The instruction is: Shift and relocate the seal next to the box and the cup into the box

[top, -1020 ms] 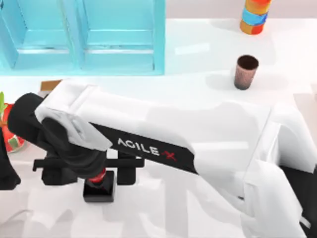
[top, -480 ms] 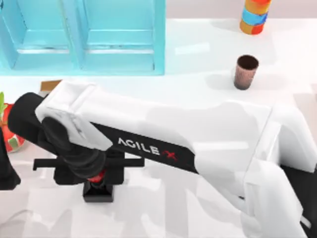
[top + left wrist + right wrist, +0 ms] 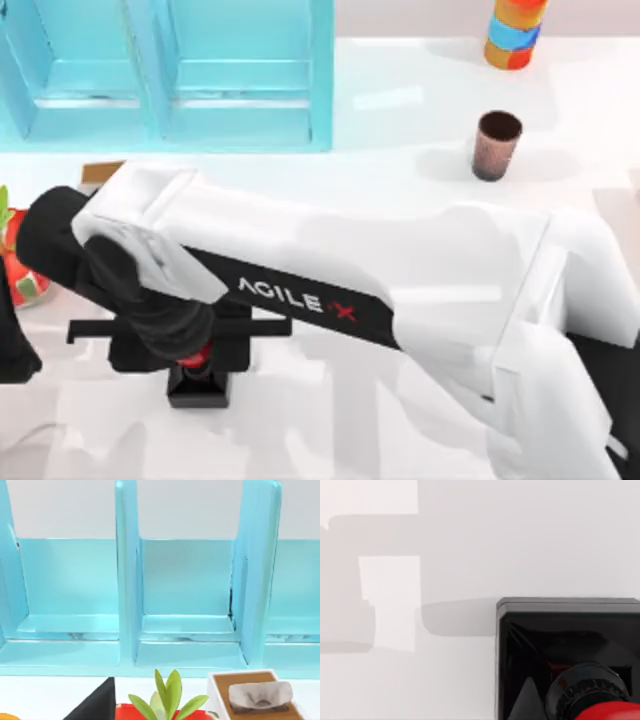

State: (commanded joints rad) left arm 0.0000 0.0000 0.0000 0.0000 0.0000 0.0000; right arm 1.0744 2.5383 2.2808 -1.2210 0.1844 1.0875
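Observation:
The seal (image 3: 200, 388), a red knob on a black cube base, stands on the white table near the front left; the right wrist view shows its base (image 3: 560, 630) from close above. My right arm reaches across the table, and my right gripper (image 3: 193, 350) sits over the seal, shut on its red knob. The brown speckled cup (image 3: 496, 145) stands upright at the back right, far from both grippers. The cyan box (image 3: 240, 80) with open compartments lies along the back left and faces the left wrist camera (image 3: 187, 605). My left arm (image 3: 10, 345) rests parked at the left edge.
A red strawberry-like thing with green leaves (image 3: 20, 268) (image 3: 167, 700) lies at the left, close to the right arm's wrist. A tissue box (image 3: 255, 696) sits in front of the cyan box. An orange-and-blue striped cylinder (image 3: 514, 35) stands at the back right.
The right gripper's fingers have closed in from either side onto the seal's knob. The seal's base stays in place and the cup has not moved.

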